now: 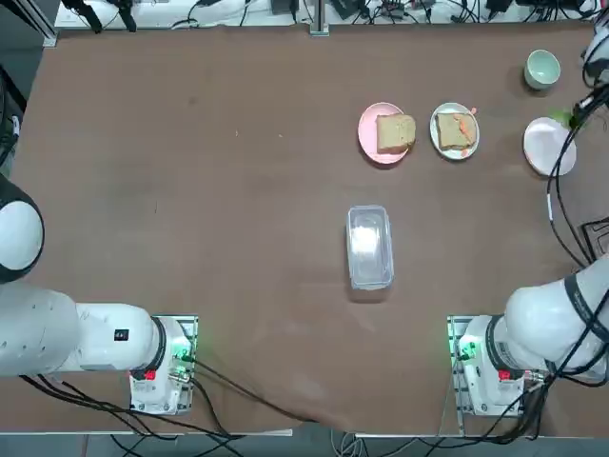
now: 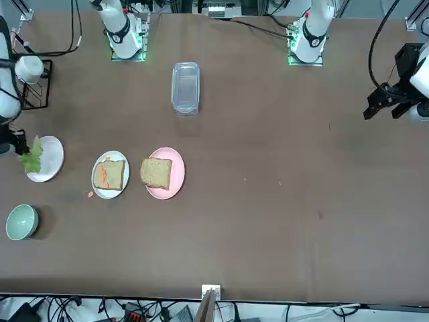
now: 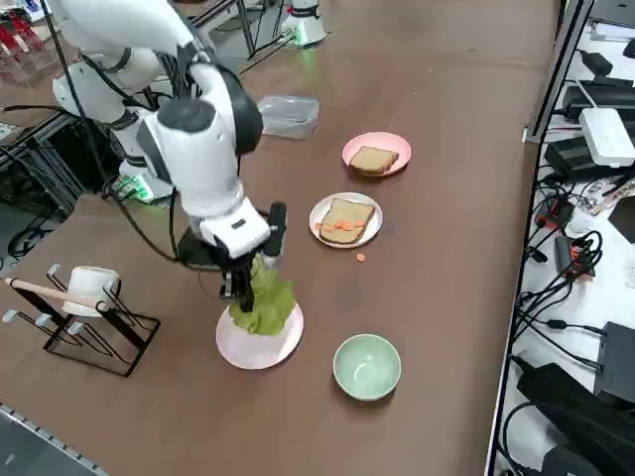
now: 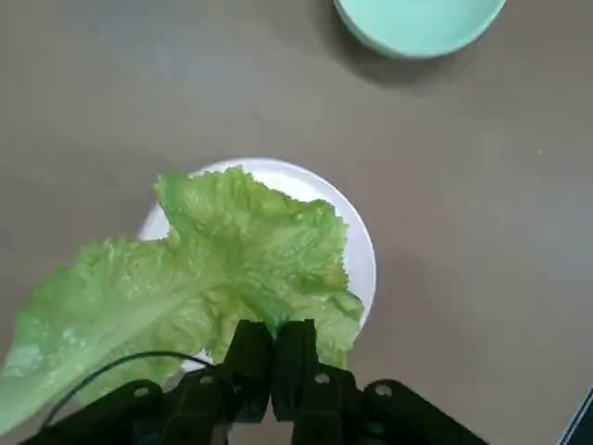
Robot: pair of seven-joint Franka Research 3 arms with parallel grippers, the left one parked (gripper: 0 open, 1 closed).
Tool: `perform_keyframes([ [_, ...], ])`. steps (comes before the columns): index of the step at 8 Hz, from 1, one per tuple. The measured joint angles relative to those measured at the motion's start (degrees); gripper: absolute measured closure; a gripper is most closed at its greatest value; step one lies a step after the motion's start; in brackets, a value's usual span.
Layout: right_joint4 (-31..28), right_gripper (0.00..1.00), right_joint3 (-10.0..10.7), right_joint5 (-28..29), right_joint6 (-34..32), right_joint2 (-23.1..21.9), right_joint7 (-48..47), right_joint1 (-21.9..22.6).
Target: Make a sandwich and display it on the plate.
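Right tool [image 4: 275, 336] shut, tips together on the lettuce [image 4: 227, 255], a broad leaf spreading from them over the side plate [image 4: 357, 269], near the counter's right edge. Sandwich unassembled: lower bread [image 3: 350, 210], topped with orange strips [image 3: 343, 227], lies on the white plate [image 3: 324, 206] toward the far edge; upper bread [image 3: 373, 160] is on the pink plate [image 3: 395, 141], to its left.

Step judged in hand: lettuce transfer. Keep the pinch firm but gentle; the leaf is floppy and may tear. Raise it clear of the side plate, then travel toward the left edge. Centre the leaf, not the tips, over the lower bread. Lower until it drapes, then part the tips and withdraw upward without dragging strips. Upper bread should follow.
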State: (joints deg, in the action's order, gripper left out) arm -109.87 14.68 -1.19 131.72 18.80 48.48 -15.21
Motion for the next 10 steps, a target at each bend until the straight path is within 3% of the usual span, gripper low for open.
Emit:
perform_keyframes([
  [3,0.1,0.96,-0.5,0.0,-8.2,-3.7,-20.2,9.9],
  [7,-0.7,0.96,-0.7,-0.9,-9.1,-2.5,-44.5,21.7],
  [10,-0.8,0.96,-0.7,-9.3,-9.1,0.9,-63.7,29.8],
])
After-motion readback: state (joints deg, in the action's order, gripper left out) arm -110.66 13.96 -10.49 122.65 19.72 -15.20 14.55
